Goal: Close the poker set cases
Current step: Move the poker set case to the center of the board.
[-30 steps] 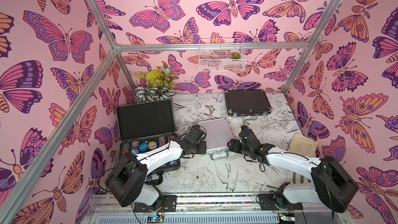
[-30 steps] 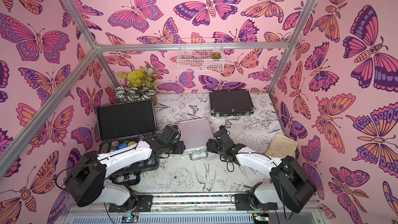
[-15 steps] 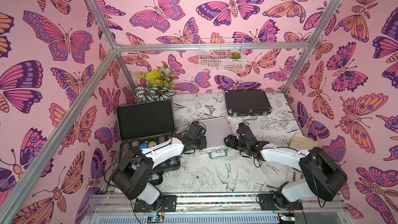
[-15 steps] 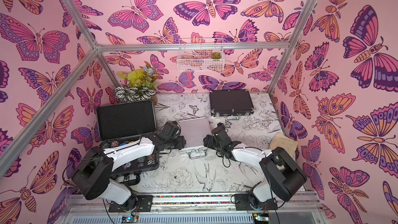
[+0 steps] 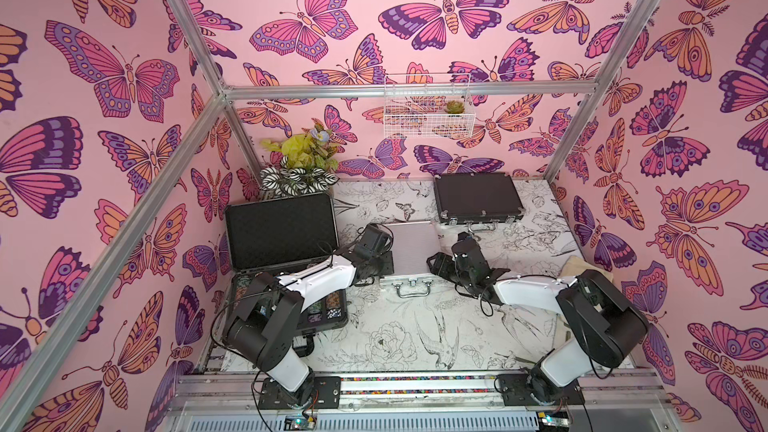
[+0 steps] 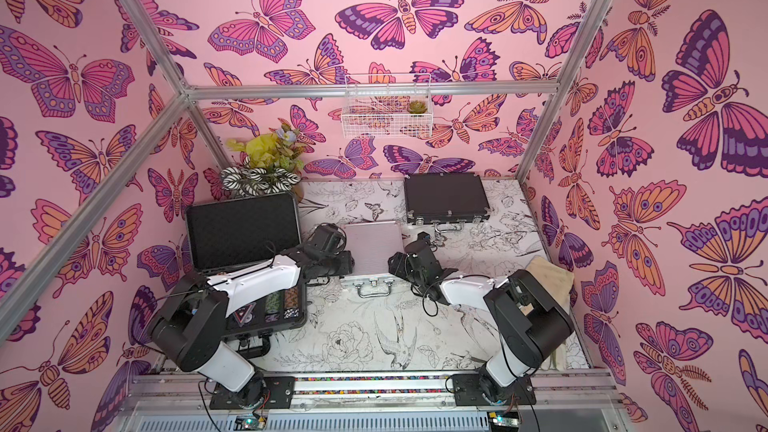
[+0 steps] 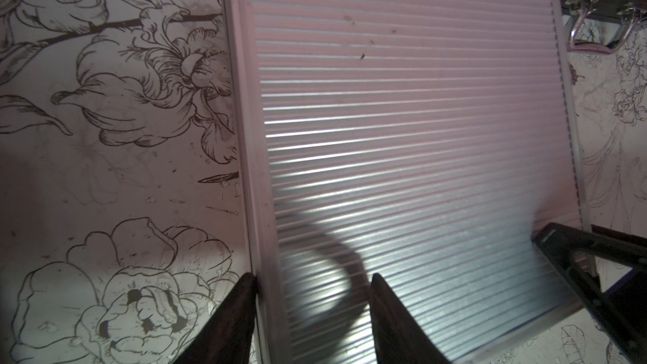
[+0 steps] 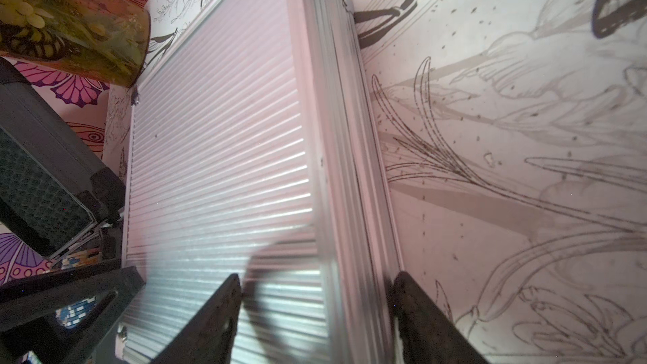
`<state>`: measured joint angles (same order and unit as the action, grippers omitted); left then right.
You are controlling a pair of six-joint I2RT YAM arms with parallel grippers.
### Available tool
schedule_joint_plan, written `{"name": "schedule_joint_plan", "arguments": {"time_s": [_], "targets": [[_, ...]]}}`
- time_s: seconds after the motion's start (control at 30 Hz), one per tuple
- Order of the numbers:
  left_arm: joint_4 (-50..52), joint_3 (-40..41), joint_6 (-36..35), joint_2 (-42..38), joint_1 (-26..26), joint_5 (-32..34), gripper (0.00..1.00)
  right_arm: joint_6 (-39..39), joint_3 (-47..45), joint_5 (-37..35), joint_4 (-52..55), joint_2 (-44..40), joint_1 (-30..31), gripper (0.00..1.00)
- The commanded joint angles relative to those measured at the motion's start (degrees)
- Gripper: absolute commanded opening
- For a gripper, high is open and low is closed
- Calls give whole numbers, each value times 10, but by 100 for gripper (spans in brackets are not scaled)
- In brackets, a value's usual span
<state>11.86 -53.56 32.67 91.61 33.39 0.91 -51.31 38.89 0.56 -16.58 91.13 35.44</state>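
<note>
**Both hands spread over the sides of the shut silver case**

The left hand (image 7: pixel 313 276) is spread, pinching nothing; one finger (image 7: pixel 231 320) sits just outside the side rim of the silver case (image 7: pixel 420 134), down beside the table (image 7: pixel 105 187), and the other finger (image 7: pixel 392 320) is over the ribbed lid, so the rim lies between them. Whether either finger touches the metal I cannot tell.

The right hand (image 8: pixel 318 276) is spread too and holds nothing. It straddles the opposite side of the same case, one finger (image 8: pixel 217 316) above the lid and one (image 8: pixel 420 320) past the side wall, over the table.

In both top views the silver case lies flat in the middle of the table between the two hands; its lid is down and its handle (image 5: pixel 413 288) points toward the robot's base.

Behind it, near the back wall and a little to the right, the black case with silver trim (image 5: pixel 476 197) lies shut.

On the left side the big black case (image 5: pixel 280 232) is open; its foam-lined lid stands up, and the left arm reaches across its tray, where coloured chips (image 6: pixel 286 303) show.

A plant (image 5: pixel 303 164) stands in the back left corner; a wire basket (image 5: pixel 428 110) hangs on the back wall; a cloth (image 5: pixel 586 272) lies by the right wall.
</note>
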Motion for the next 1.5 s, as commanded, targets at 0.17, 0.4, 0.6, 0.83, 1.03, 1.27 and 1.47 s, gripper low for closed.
{"name": "schedule_joint_plan", "arguments": {"time_s": [0.17, 0.4, 0.6, 0.83, 1.03, 1.27, 1.47], "targets": [[145, -28, -239, -69, 68, 77, 60, 45, 6, 28, 124, -70, -16, 71], [236, -108, -415, -2, 165, 174, 65, 62, -10, 25, 160, -122, -41, 72], [285, -143, -480, 42, 171, 206, 65, 63, -26, 25, 167, -150, -52, 72], [285, -159, -524, 76, 182, 228, 64, 63, -34, 30, 166, -159, -62, 72], [279, -187, -537, 132, 182, 276, 62, 62, -38, 34, 170, -172, -69, 72], [224, -199, -531, 169, 164, 328, 60, 64, -46, 33, 183, -201, -80, 72], [207, -220, -499, 190, 142, 309, 59, 65, -53, 22, 184, -216, -82, 72]]}}
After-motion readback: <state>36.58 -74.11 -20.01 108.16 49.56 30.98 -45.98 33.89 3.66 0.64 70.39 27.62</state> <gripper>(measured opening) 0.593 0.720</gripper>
